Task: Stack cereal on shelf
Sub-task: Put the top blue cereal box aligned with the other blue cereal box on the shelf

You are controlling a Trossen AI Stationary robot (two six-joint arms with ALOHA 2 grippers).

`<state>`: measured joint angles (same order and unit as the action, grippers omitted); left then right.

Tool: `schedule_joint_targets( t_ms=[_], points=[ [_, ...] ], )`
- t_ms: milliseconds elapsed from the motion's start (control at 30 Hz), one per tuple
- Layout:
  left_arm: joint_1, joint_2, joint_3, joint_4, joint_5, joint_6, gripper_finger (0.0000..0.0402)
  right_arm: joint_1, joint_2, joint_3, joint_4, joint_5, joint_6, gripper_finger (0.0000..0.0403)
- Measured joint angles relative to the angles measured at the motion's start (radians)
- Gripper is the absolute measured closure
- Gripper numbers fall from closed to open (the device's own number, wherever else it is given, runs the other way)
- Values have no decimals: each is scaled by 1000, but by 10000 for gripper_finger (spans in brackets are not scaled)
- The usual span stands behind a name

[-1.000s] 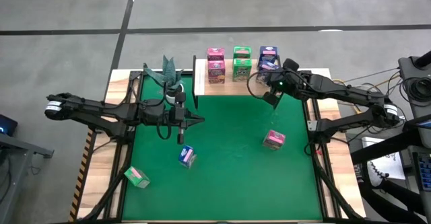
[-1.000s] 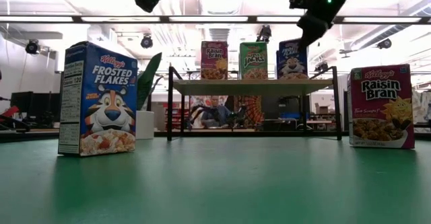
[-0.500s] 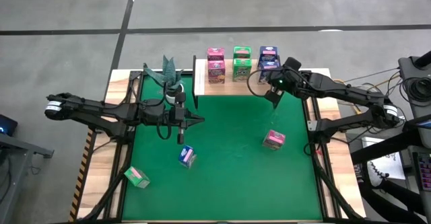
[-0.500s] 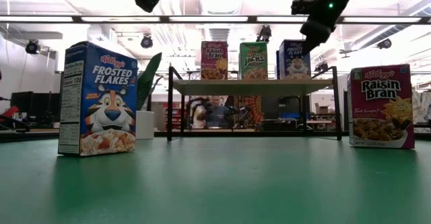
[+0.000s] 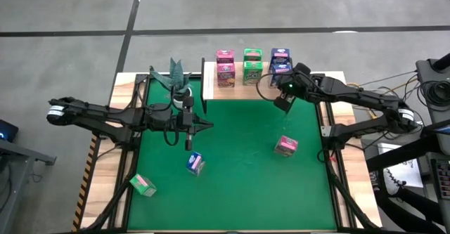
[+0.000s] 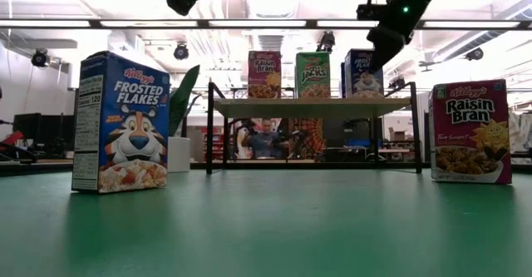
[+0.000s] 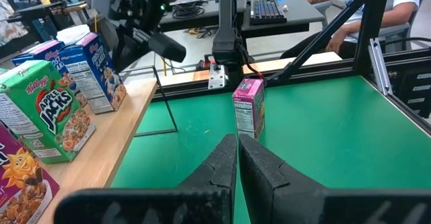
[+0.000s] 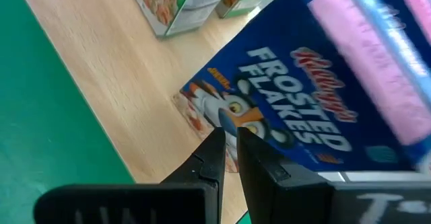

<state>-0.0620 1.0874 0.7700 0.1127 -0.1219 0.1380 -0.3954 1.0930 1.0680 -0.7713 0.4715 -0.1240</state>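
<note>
- Right gripper hangs at the shelf's right end, just in front of the blue box; fingers nearly closed, holding nothing.
- Six boxes are on the shelf. Three remain on the mat: pink box right, blue centre, green near left.
- Left gripper waits clenched, empty, over the mat's left.
- Likely next: right arm goes for the pink box, opening first.

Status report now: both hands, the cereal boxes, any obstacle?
Right hand shut, empty, beside blue box on shelf. Left hand shut, waiting over mat. Three boxes on the mat: pink, blue, green. No obstacle seen.
</note>
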Motion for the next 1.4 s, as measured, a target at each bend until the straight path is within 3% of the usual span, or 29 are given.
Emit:
schedule_joint_targets(
  t_ms=[333,1133,1400],
  points=[
    [0,0,0,-1,0,2,402,0,63,-7,25,79,-32,374],
    [0,0,0,-2,1,2,402,-11,88,-7,82,77,-61,375],
    [0,0,0,-2,1,2,402,-10,20,37,71,-41,-33,375]
  ],
)
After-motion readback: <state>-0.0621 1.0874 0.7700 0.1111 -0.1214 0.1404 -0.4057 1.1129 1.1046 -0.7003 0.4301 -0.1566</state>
